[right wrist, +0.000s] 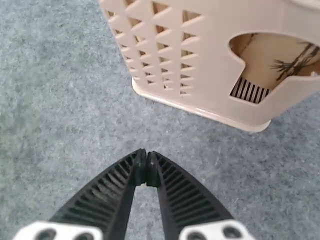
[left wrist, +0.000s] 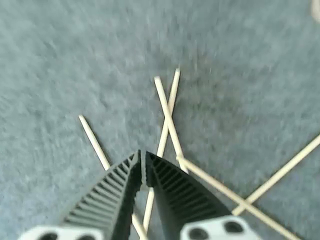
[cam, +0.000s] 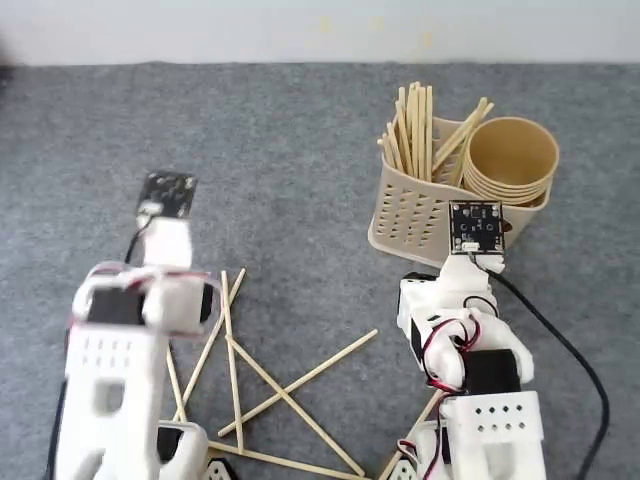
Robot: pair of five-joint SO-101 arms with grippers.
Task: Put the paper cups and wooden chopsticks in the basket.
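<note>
Left claw (left wrist: 143, 160) closed, empty | right claw (right wrist: 146, 164) closed, empty | grey carpeted table (cam: 290, 150) | pale wall (cam: 200, 30)

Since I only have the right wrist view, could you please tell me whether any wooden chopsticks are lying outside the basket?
Observer: Yes, several thin pale wooden chopsticks lie crossed on the grey carpeted table.
Operator: Is the left end effector holding one?
Observer: No, the left end effector is shut above them, with nothing between its jaws.
Operator: What does the basket hold?
Observer: The beige perforated plastic basket holds upright wooden chopsticks beside stacked tan paper cups.
</note>
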